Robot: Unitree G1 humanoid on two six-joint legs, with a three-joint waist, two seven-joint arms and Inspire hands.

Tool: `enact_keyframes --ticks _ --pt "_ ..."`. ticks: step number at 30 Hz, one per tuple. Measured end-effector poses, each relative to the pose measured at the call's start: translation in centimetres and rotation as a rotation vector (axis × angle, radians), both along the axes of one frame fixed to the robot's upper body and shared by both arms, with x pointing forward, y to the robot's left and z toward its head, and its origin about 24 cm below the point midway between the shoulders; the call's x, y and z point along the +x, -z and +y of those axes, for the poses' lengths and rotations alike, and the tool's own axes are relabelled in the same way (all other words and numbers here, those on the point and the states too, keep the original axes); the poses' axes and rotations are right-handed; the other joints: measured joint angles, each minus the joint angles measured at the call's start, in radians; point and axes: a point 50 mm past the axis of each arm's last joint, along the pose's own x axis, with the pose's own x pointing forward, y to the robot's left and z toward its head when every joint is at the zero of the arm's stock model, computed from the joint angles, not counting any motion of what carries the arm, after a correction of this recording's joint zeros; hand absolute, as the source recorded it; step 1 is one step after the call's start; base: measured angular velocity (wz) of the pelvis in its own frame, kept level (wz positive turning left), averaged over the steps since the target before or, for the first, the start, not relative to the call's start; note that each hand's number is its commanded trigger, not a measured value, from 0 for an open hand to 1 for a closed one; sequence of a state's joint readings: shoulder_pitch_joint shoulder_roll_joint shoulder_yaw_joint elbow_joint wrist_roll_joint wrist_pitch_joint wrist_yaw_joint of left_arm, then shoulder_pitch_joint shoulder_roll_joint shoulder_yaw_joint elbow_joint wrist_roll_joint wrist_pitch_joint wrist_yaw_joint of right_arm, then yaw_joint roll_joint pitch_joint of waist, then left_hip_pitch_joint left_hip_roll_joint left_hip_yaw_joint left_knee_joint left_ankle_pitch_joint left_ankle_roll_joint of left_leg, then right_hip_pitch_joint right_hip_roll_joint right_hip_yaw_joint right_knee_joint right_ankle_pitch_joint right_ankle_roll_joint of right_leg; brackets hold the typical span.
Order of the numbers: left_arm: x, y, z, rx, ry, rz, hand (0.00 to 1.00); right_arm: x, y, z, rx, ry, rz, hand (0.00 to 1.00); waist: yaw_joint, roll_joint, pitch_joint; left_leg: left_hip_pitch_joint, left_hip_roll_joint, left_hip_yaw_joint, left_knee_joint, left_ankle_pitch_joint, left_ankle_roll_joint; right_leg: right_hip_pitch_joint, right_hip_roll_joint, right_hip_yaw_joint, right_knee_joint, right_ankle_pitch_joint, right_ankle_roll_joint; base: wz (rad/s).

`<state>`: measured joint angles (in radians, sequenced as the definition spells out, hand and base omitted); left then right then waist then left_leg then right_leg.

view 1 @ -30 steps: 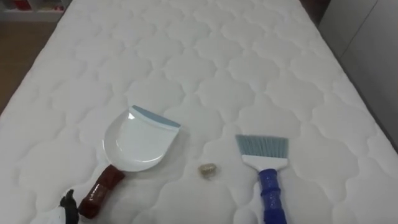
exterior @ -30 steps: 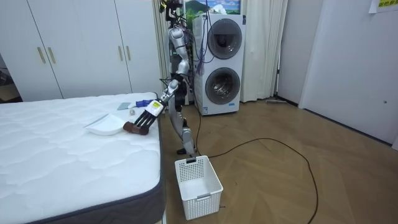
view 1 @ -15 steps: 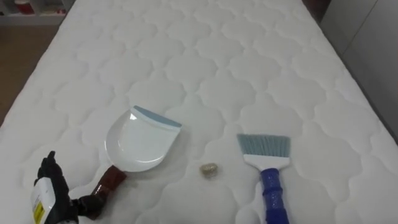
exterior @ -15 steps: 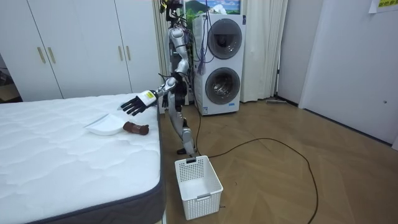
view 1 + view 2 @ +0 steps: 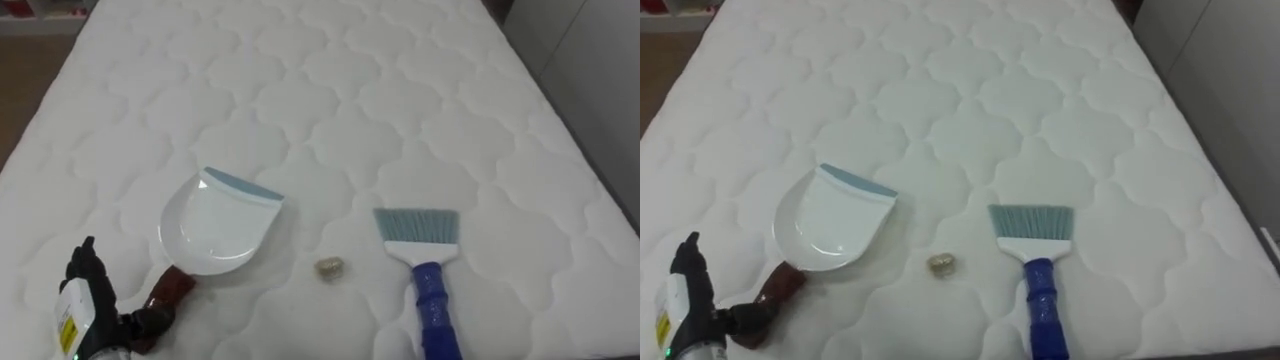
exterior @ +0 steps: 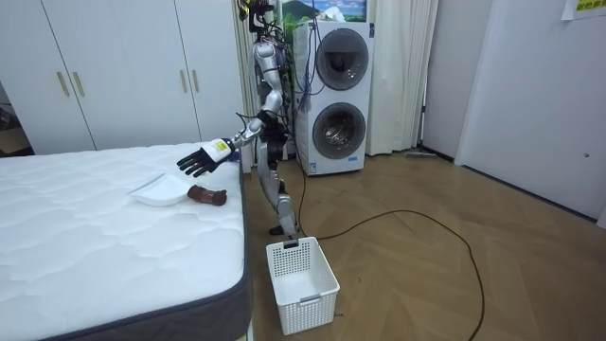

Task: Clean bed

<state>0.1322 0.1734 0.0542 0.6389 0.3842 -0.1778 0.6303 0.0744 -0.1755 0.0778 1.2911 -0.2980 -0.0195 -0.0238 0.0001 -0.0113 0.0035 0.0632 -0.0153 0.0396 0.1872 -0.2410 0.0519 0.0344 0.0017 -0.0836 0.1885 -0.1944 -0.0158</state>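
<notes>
On the white quilted mattress (image 5: 350, 80) lies a white dustpan (image 5: 215, 225) with a blue lip and a brown handle (image 5: 165, 295) that points toward me. Right of it rests a small beige lump of debris (image 5: 331, 266). Further right lies a brush (image 5: 420, 240) with grey-blue bristles and a blue handle (image 5: 432, 310). My left hand (image 5: 85, 305) hovers at the lower left, just beside the dustpan's handle, fingers straight and holding nothing. In the room view that left hand (image 6: 201, 159) is stretched out above the dustpan (image 6: 159, 192).
I stand at the bed's end by its corner. A white plastic basket (image 6: 301, 284) sits on the wooden floor beside the bed. Stacked washing machines (image 6: 339, 95) and white wardrobes (image 6: 123, 66) are behind. Bare floor (image 5: 20, 70) runs along the mattress's left edge.
My left hand has lifted off the dustpan's handle and now hangs above the bed with straight fingers. Dustpan, brush and debris lie where they were.
</notes>
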Motion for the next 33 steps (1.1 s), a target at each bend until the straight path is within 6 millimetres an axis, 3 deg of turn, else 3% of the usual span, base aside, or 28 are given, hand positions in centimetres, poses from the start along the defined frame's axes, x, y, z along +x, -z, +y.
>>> enact_keyframes --ticks 14,18,22,33 --pt "2.7 -0.1 0.0 -0.028 0.057 0.045 0.0 1.3 -0.3 -0.6 -0.021 -0.023 -0.01 0.0 -0.032 0.003 0.0016 -0.102 0.002 -0.009 0.02 0.005 -0.001 -0.088 0.0 -0.01 0.004 0.011 -0.002 0.01" --pt "4.4 -0.4 -0.2 -0.041 0.078 0.04 0.0 2.5 -0.5 -0.8 -0.031 -0.011 -0.046 0.0 -0.029 0.003 0.0062 -0.147 0.002 -0.009 0.037 0.005 -0.001 -0.136 -0.002 -0.007 0.022 0.011 -0.002 -0.03" --pt "4.7 0.0 -0.3 -0.075 0.064 0.054 0.0 2.8 -0.6 -0.9 -0.042 -0.009 -0.059 0.0 -0.032 0.001 0.0084 -0.159 0.002 -0.004 0.043 0.005 -0.002 -0.146 -0.002 -0.009 0.024 0.011 -0.002 0.0" --pt "6.4 -0.6 1.9 -0.081 0.005 0.076 0.0 2.7 -0.7 -1.2 -0.067 -0.018 -0.063 0.0 -0.05 -0.003 0.013 -0.228 0.002 -0.001 0.054 0.005 -0.001 -0.216 -0.004 -0.009 0.04 0.012 -0.003 0.0"
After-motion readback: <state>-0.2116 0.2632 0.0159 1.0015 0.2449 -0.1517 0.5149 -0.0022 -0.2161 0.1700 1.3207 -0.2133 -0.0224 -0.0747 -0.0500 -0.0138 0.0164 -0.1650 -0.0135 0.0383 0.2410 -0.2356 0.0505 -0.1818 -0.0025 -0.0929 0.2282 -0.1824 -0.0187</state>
